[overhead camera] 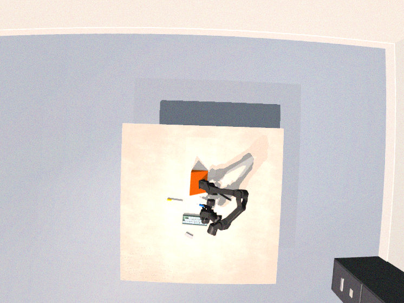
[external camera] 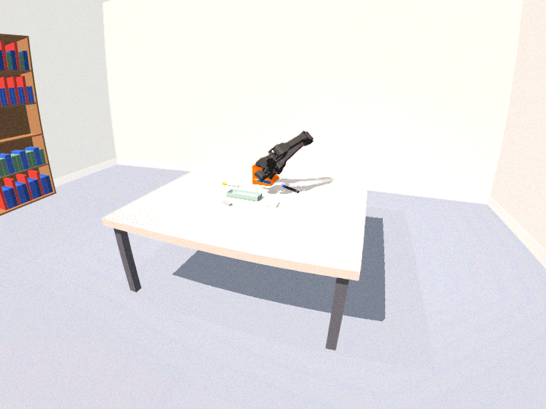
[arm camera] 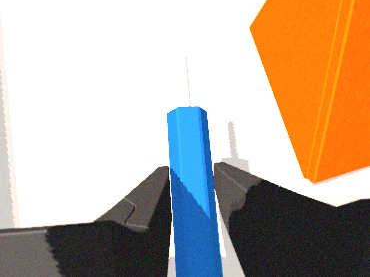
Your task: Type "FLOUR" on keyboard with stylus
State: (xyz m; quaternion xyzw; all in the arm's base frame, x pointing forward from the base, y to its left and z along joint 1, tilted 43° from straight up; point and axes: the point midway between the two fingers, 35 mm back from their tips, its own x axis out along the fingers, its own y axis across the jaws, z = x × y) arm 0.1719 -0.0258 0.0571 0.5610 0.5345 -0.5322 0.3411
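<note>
The stylus [overhead camera: 201,205] [external camera: 263,181] [arm camera: 189,139] has a blue faceted handle and a thin pale needle tip. My gripper [arm camera: 191,174] is shut on its handle, with a finger on each side. The stylus is raised above the desk, its shadow offset to the right in the wrist view, and its needle points away from the gripper. The keyboard [overhead camera: 193,220] [external camera: 244,197] is a pale green-framed tray with light keys. In the top view the arm hides its right end, and the stylus is behind it, nearer the orange block. Single key letters are too small to read.
An orange block [overhead camera: 195,184] [external camera: 256,175] [arm camera: 310,54] stands close to the stylus. A dark pen [overhead camera: 225,197] [external camera: 290,189] and a yellow-ended tool [overhead camera: 169,199] [external camera: 224,184] lie to either side. A small grey block [overhead camera: 189,234] [external camera: 227,203] and a pale block [external camera: 273,204] lie near the keyboard.
</note>
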